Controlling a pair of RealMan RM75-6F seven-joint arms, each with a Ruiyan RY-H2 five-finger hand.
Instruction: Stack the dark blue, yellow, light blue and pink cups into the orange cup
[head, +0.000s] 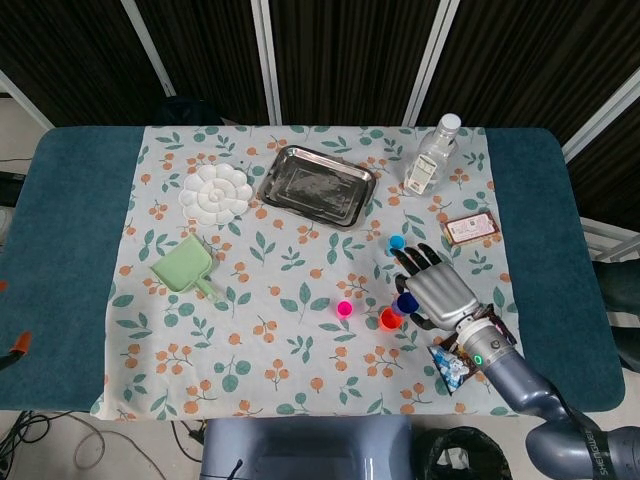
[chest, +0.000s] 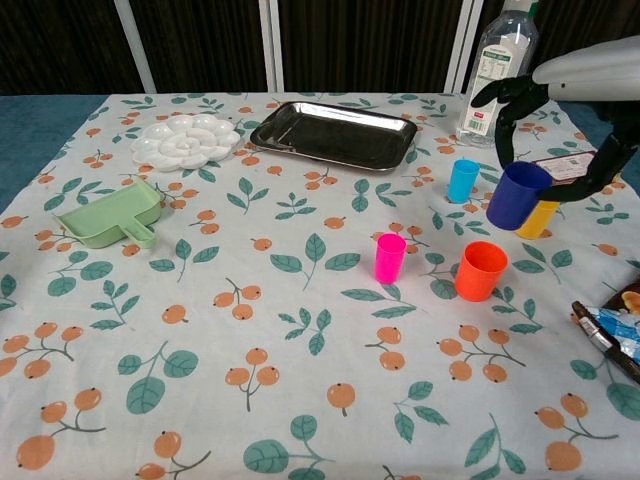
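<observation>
Above orange cup (chest: 481, 270): right hand (chest: 560, 120) holds dark blue cup (chest: 517, 196).

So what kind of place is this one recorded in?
Probably a lab or staged data-collection setup, not a home: a table under a leaf-print cloth, dark curtain panels behind, and unrelated props such as a steel tray, a palette and a dustpan.

Teal table (head: 70, 250) under leaf-print cloth (chest: 300, 330); steel tray (chest: 333, 134), green scoop (chest: 108, 217) on cloth
</observation>
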